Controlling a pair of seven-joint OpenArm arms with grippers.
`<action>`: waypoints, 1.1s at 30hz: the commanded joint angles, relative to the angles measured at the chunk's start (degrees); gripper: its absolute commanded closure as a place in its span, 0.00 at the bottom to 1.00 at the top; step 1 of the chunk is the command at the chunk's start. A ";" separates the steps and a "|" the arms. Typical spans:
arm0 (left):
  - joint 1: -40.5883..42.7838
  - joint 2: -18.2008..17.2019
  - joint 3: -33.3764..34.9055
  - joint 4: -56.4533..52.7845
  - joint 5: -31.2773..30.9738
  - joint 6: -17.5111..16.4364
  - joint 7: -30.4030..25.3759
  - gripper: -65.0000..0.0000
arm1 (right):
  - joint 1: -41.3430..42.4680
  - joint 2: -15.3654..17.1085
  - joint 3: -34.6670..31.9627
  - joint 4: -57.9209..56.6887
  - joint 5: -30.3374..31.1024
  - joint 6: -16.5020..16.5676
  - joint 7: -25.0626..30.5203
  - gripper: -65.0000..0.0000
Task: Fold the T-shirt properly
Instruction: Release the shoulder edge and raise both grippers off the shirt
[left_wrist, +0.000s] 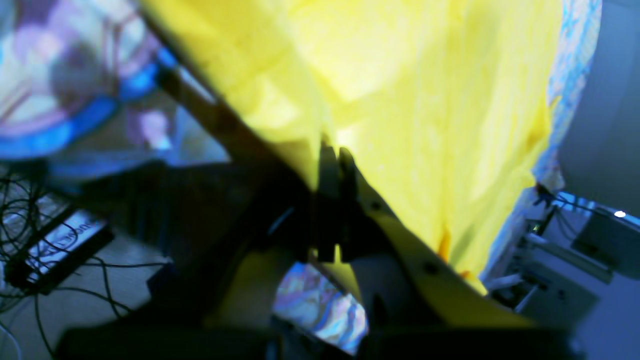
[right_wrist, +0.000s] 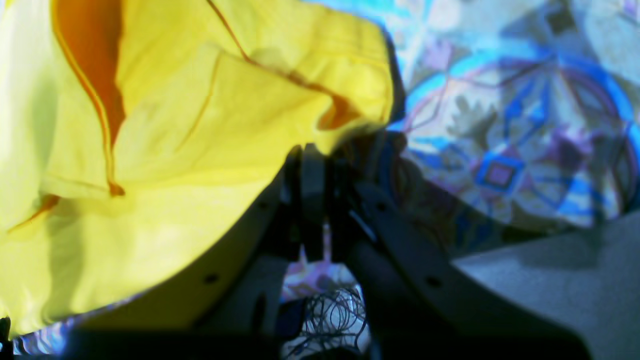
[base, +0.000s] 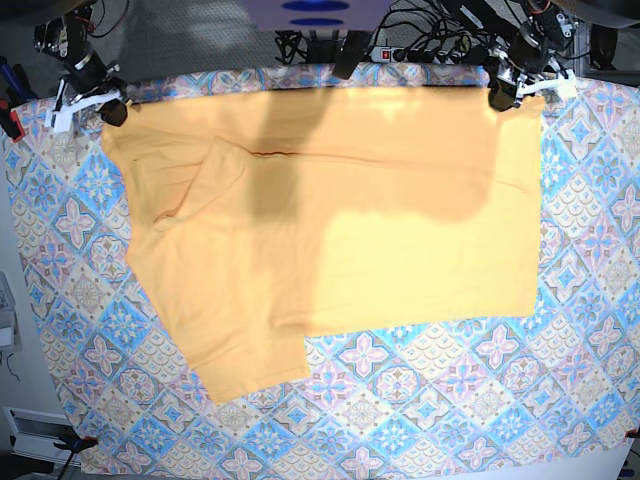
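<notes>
T-shirt (base: 330, 250): we see it lying mostly flat on the patterned cloth (base: 420, 400), its far edge lifted between the two grippers, its near edge well apart from both.
Left gripper (base: 500, 96): we find it at the far corner on the base view's right; its fingers (left_wrist: 327, 200) are pressed together, pinching the shirt's yellow fabric, which spreads up and away from the tips in the left wrist view.
Right gripper (base: 112, 110): at the far corner on the base view's left; its fingers (right_wrist: 312, 200) are also pressed together on an edge of the shirt, with the bulk of the fabric on the picture's left in the right wrist view.
Fabric near the right gripper: we note folds and an orange seam line just beyond the fingertips.
Sleeve (base: 175, 185): folded in over the body, near the right gripper.
Cables (base: 420, 40): beyond the cloth's far edge, between the two grippers.
</notes>
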 joint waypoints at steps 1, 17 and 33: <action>0.66 -0.66 -0.52 0.93 -0.58 -0.25 -0.73 1.00 | -0.48 0.90 0.83 0.84 0.38 0.33 1.13 1.00; 1.89 -0.58 -0.26 2.60 -1.54 -0.25 -0.73 1.00 | -1.27 0.81 0.92 0.75 0.21 2.18 1.13 0.97; 4.35 -0.66 -0.52 2.69 -1.63 -0.25 -0.73 1.00 | -4.26 0.02 1.01 0.93 0.21 2.18 1.31 0.97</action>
